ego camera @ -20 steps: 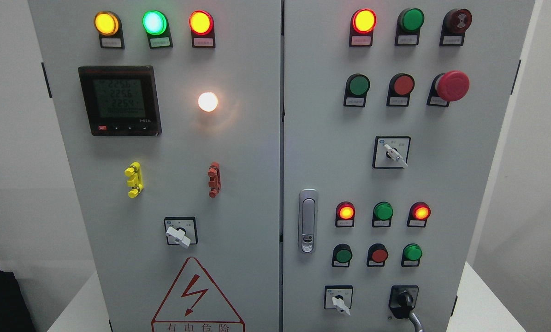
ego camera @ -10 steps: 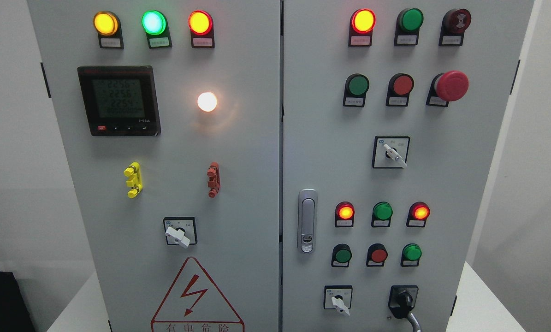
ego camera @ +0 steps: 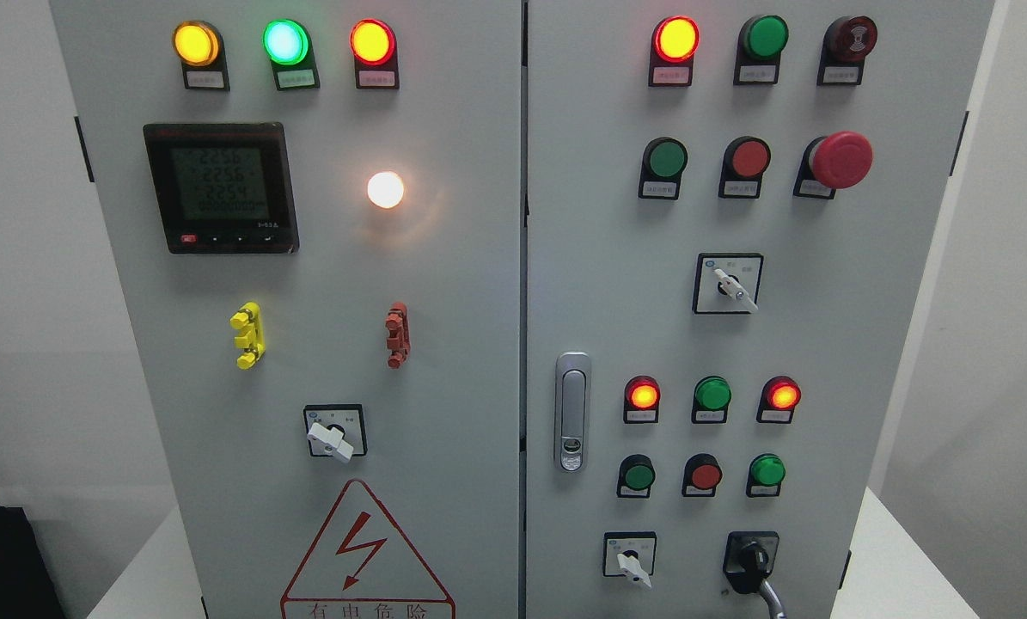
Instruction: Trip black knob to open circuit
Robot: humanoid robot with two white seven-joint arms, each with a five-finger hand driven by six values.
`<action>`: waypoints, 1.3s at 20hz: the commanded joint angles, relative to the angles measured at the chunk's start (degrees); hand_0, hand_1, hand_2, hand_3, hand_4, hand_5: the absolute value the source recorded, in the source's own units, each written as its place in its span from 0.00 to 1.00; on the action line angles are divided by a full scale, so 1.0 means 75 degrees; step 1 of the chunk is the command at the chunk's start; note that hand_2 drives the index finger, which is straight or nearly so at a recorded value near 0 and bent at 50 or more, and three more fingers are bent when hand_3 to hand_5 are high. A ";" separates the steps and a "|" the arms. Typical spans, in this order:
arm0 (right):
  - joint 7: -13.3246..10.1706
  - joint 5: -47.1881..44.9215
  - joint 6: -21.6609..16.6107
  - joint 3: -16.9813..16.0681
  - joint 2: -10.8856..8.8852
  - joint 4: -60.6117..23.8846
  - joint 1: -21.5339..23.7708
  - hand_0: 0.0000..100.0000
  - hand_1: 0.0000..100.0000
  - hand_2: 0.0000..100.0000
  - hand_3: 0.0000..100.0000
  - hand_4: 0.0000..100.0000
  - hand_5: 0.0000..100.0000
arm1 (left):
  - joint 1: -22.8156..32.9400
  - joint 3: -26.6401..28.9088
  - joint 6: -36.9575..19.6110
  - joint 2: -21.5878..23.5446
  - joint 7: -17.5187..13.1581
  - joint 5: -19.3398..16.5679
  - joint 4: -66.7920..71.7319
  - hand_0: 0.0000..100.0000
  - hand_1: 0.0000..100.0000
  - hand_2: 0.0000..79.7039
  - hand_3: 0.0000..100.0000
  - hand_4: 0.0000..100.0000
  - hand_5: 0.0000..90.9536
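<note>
A digital meter is mounted upper left on the grey cabinet, a glowing white lamp beside it. The black knob is seen at the right door's lower right corner, untouched. Neither robot hand is shown, so their state cannot be told

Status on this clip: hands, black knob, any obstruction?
Neither hand in view. Black knob at lower right of right door, untouched. Nothing in front of it.
</note>
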 commanded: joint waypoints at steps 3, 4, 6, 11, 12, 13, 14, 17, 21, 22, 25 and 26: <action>0.0133 0.0049 -0.0062 0.0282 0.0019 -0.0291 -0.0123 0.89 0.80 0.00 1.00 0.95 0.93 | -0.0030 0.0010 -0.0011 -0.0012 0.0002 0.0018 -0.0001 0.12 0.39 0.00 0.00 0.00 0.00; 0.0133 0.0049 -0.0062 0.0282 0.0030 -0.0291 -0.0123 0.89 0.80 0.00 1.00 0.95 0.93 | -0.0030 0.0010 0.0001 -0.0012 0.0002 0.0018 -0.0001 0.12 0.39 0.00 0.00 0.00 0.00; 0.0133 0.0049 -0.0050 0.0282 0.0030 -0.0326 -0.0135 0.89 0.80 0.00 1.00 0.95 0.93 | -0.0019 0.0010 -0.0011 -0.0012 0.0002 0.0018 -0.0001 0.12 0.39 0.00 0.00 0.00 0.00; 0.0133 0.0049 -0.0050 0.0282 0.0030 -0.0349 -0.0135 0.90 0.80 0.00 1.00 0.95 0.93 | -0.0019 0.0010 0.0001 -0.0012 0.0002 0.0018 -0.0001 0.12 0.39 0.00 0.00 0.00 0.00; 0.0133 0.0049 -0.0062 0.0282 0.0030 -0.0361 -0.0123 0.90 0.80 0.00 1.00 0.95 0.93 | -0.0019 0.0010 0.0001 -0.0012 0.0002 0.0018 -0.0001 0.12 0.39 0.00 0.00 0.00 0.00; 0.0133 0.0049 -0.0062 0.0294 0.0030 -0.0373 -0.0123 0.90 0.80 0.00 1.00 0.95 0.93 | -0.0019 0.0010 -0.0011 -0.0012 0.0002 0.0018 -0.0001 0.12 0.39 0.00 0.00 0.00 0.00; 0.0133 0.0049 -0.0062 0.0306 0.0030 -0.0385 -0.0134 0.90 0.80 0.00 1.00 0.95 0.93 | -0.0030 0.0010 -0.0011 -0.0012 0.0002 0.0018 -0.0001 0.12 0.39 0.00 0.00 0.00 0.00; 0.0133 0.0049 -0.0062 0.0376 0.0030 -0.0385 -0.0135 0.90 0.81 0.00 1.00 0.95 0.93 | -0.0030 0.0010 -0.0011 -0.0012 0.0002 0.0018 -0.0001 0.12 0.39 0.00 0.00 0.00 0.00; 0.0133 0.0049 -0.0050 0.0400 0.0030 -0.0385 -0.0146 0.90 0.81 0.00 1.00 0.95 0.93 | -0.0019 0.0010 0.0001 -0.0012 0.0002 0.0018 -0.0001 0.12 0.39 0.00 0.00 0.00 0.00; 0.0133 0.0049 -0.0050 0.0400 0.0030 -0.0385 -0.0146 0.90 0.81 0.00 1.00 0.95 0.93 | -0.0019 0.0010 -0.0011 -0.0012 0.0002 0.0018 -0.0001 0.12 0.39 0.00 0.00 0.00 0.00; 0.0133 0.0049 -0.0062 0.0435 0.0030 -0.0396 -0.0170 0.90 0.81 0.00 1.00 0.95 0.93 | -0.0030 0.0010 -0.0011 -0.0012 0.0002 0.0018 -0.0001 0.12 0.39 0.00 0.00 0.00 0.00; 0.0133 0.0049 -0.0062 0.0435 0.0042 -0.0385 -0.0193 0.90 0.81 0.00 1.00 0.95 0.93 | -0.0019 0.0010 -0.0011 -0.0012 0.0002 0.0018 -0.0001 0.12 0.39 0.00 0.00 0.00 0.00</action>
